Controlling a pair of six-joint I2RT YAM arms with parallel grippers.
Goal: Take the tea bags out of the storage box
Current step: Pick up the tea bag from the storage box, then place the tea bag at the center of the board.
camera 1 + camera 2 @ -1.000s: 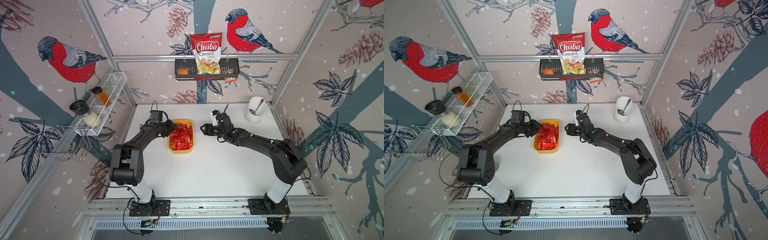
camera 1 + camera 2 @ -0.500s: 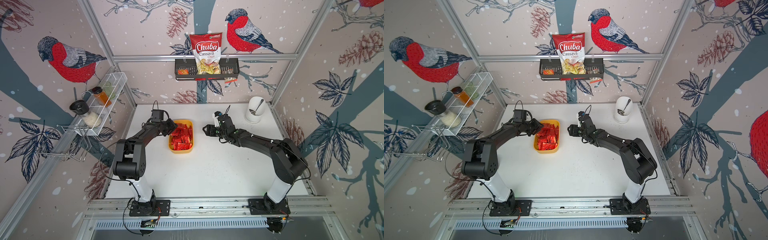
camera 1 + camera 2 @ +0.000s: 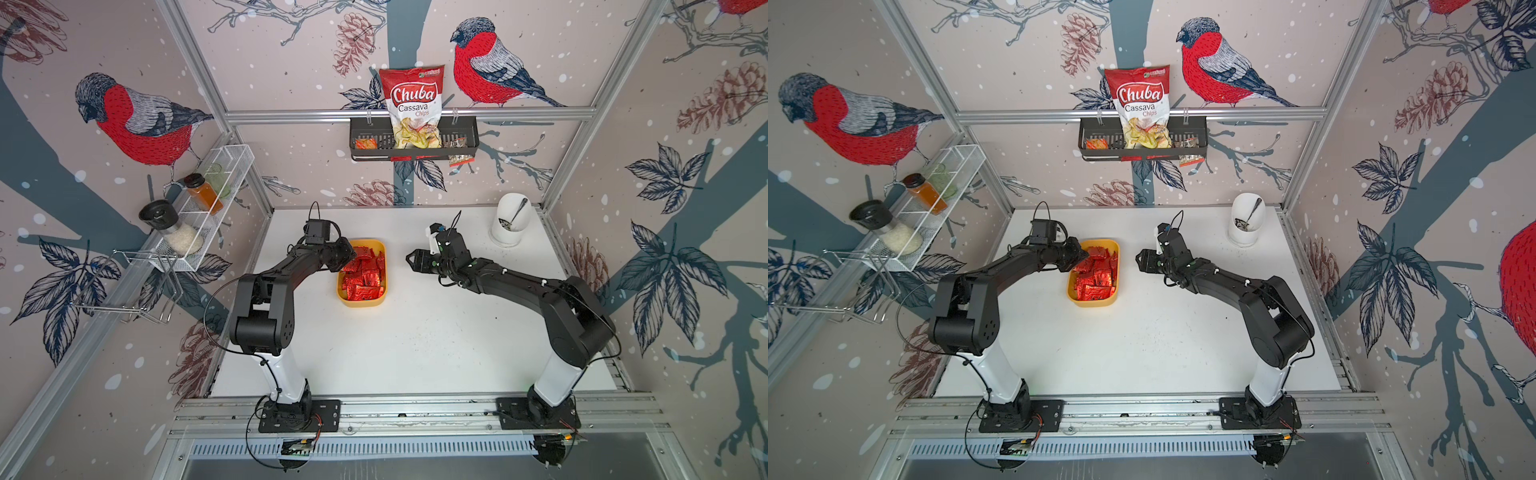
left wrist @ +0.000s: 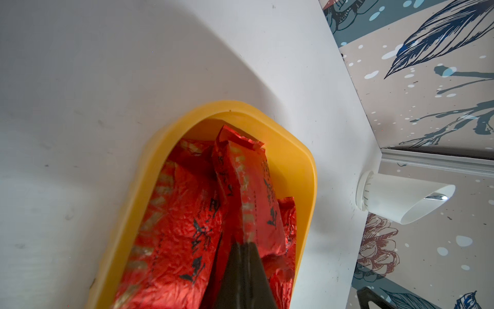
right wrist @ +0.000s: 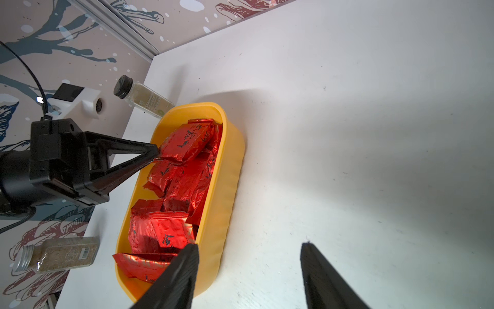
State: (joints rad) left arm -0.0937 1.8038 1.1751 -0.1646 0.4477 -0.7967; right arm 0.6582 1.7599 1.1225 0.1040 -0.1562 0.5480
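L jaws have clamped 1 tea bag (image 5: 187,143) in 1 storage box (image 5: 233,166); R jaws apart, empty.

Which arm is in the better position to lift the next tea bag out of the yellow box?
Left. The left gripper is shut on the end of a tea bag on top of the pile in the box. The right gripper hangs open beside the box, holding nothing.

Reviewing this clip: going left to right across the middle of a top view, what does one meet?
White wire rack → storage box → right pincer → white spoon holder. The left pincer, shut on a tea bag, overlaps the box, so it is left out.
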